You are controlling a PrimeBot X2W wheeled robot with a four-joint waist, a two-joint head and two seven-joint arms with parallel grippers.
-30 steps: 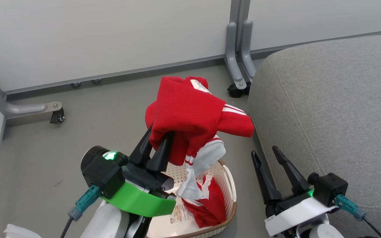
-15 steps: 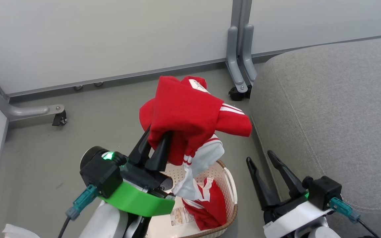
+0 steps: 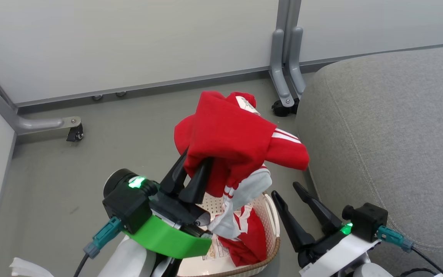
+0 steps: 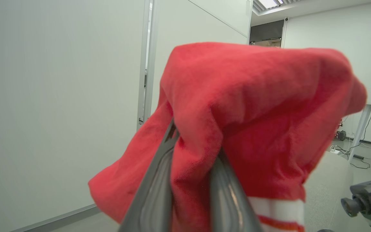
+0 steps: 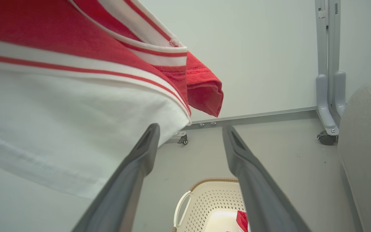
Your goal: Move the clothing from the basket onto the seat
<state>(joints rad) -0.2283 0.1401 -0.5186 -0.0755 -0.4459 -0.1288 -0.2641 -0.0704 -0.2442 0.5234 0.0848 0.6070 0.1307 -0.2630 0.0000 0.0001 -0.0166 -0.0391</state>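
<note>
Nearest the robot, the left tool [image 3: 194, 171] is clamping narrowly on a red striped garment [image 3: 229, 138], holding it lifted above the basket [image 3: 273, 246], its white hem dangling down toward the second red garment [image 3: 249, 240], which is lying crumpled inside. Just beside the basket, the right tool [image 3: 286, 189] is standing wide, gripping nothing. Farther right, the grey seat [image 3: 390, 127] is waiting. The carry appears to be under way; the next move calls for closing the right tool on the garment too, before the left lets go.
</note>
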